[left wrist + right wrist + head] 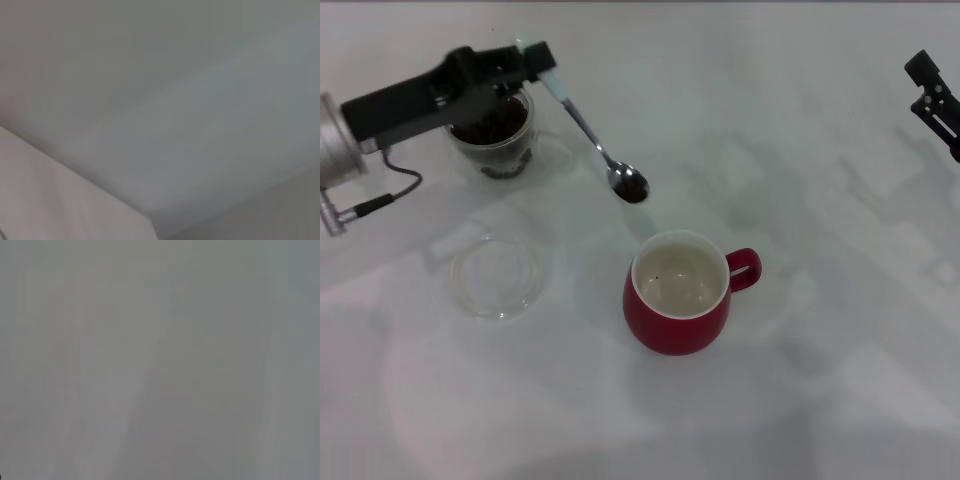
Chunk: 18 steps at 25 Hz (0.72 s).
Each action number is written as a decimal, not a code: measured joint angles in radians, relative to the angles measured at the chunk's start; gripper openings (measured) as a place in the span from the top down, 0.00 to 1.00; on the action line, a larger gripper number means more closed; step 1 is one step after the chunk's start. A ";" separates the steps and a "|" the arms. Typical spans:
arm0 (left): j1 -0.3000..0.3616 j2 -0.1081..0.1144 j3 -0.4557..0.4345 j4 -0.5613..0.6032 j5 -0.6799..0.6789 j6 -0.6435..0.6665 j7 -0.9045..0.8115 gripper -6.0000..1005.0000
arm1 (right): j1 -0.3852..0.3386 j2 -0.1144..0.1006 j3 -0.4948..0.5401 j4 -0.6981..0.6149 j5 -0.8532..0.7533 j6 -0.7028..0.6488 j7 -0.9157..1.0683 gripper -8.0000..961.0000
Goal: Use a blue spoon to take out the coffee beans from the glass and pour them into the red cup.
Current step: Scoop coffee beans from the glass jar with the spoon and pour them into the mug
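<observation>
coffee beans [492,127] fill the lower part of the clear glass mug [498,140], which stands at the far left of the white counter [820,380], partly hidden under the left arm. the left claw [542,62] is clenched on the pale handle of the blue spoon [590,135], just beside the glass mug's rim. the spoon slants down from the claw toward the middle of the counter, and its metal bowl holds a few dark beans, between the glass mug and the red cup [678,295]. the red cup stands upright near the centre, handle to the right, with a dark speck on its cream inside. a flat clear glass dish [497,276] lies left of the cup. the right claw [935,95] sits parked at the far right edge; its fingers stand open. both wrist views show only blank pale surface.
</observation>
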 joint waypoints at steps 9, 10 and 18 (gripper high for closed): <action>-0.056 -0.019 0.000 0.000 0.103 -0.009 0.107 0.86 | -0.021 0.002 0.000 0.001 0.000 -0.005 0.000 0.09; -0.060 -0.021 0.000 0.000 0.108 -0.009 0.120 0.86 | -0.023 0.002 0.000 0.001 0.000 -0.006 0.000 0.09; -0.111 -0.028 0.000 -0.001 0.164 -0.010 0.294 0.86 | -0.035 0.003 0.000 0.002 -0.003 -0.008 0.001 0.09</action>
